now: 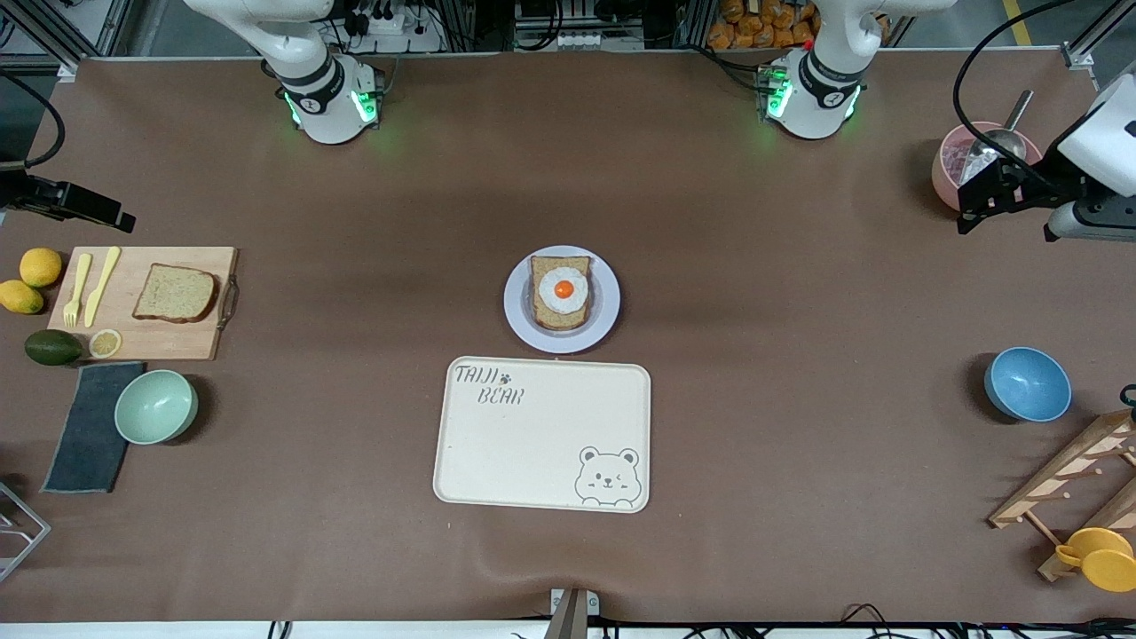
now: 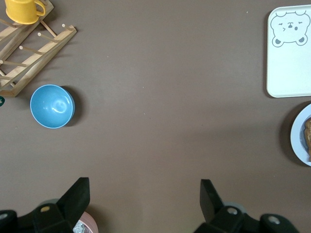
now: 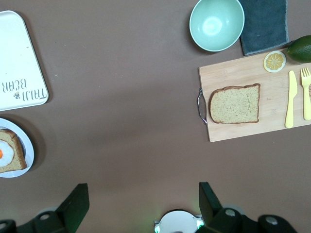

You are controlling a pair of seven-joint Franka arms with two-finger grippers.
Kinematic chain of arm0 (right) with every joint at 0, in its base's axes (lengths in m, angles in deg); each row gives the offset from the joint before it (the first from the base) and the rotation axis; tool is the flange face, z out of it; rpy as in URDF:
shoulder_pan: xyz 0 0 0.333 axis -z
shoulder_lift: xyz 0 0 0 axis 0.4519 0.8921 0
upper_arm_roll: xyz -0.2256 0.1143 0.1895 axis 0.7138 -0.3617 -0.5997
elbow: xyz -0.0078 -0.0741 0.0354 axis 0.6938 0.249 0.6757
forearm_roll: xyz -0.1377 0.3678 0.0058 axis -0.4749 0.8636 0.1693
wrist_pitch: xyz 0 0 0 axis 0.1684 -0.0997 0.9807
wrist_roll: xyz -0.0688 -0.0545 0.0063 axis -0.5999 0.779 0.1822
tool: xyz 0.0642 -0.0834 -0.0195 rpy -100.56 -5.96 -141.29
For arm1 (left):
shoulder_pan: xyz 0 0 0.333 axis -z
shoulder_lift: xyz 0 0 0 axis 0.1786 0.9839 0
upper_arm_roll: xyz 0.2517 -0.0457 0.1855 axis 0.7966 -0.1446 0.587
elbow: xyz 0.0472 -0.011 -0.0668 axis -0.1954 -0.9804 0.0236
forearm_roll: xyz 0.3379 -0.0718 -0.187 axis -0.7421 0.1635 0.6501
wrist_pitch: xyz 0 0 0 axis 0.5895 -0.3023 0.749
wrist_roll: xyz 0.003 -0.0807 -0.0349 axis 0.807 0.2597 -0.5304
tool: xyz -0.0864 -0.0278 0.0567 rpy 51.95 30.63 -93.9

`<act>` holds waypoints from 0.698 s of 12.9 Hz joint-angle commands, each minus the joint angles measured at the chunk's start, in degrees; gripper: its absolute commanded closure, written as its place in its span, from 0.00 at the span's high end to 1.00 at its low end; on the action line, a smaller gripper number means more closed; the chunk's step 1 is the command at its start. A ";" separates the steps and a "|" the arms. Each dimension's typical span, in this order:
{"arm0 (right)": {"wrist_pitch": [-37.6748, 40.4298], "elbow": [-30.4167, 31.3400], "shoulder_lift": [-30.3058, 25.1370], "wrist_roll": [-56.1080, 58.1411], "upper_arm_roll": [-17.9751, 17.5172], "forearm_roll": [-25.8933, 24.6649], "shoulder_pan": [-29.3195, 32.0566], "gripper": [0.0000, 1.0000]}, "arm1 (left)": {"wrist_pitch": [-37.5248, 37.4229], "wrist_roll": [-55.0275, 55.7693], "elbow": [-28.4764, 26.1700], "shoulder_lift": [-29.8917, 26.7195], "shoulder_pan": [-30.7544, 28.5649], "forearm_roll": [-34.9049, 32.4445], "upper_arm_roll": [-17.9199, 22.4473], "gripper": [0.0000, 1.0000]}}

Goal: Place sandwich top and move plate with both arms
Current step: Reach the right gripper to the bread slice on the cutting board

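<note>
The sandwich top (image 1: 175,292), a plain brown slice, lies flat on a wooden cutting board (image 1: 142,337) at the right arm's end of the table; it also shows in the right wrist view (image 3: 234,104). The pale plate (image 1: 519,306) sits mid-table and carries a bread slice with a fried egg (image 1: 562,291). My right gripper (image 1: 124,222) hangs open over the table beside the board, its jaws wide and empty (image 3: 143,190). My left gripper (image 1: 967,217) hangs open over a pink bowl (image 1: 950,164) at the left arm's end, also empty (image 2: 145,187).
A cream bear tray (image 1: 543,435) lies just nearer the camera than the plate. The board also bears a yellow knife and fork (image 1: 89,288); lemons, an avocado, a mint bowl (image 1: 156,406) and a grey cloth sit around it. A blue bowl (image 1: 1027,383) and a wooden rack (image 1: 1074,479) stand at the left arm's end.
</note>
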 commanded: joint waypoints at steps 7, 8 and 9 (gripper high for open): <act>-1.20 0.28 -0.74 0.81 -0.44 0.91 0.27 1.00 | -1.23 3.49 0.89 0.20 0.46 1.50 -0.08 1.00; -1.20 0.81 -0.74 1.07 -0.36 0.91 0.45 1.00 | -1.93 4.37 0.63 0.20 0.46 1.51 -0.51 1.00; -1.37 1.60 -0.74 1.34 -0.27 0.82 0.62 1.00 | -2.37 4.38 0.45 0.55 0.46 1.59 -0.78 1.00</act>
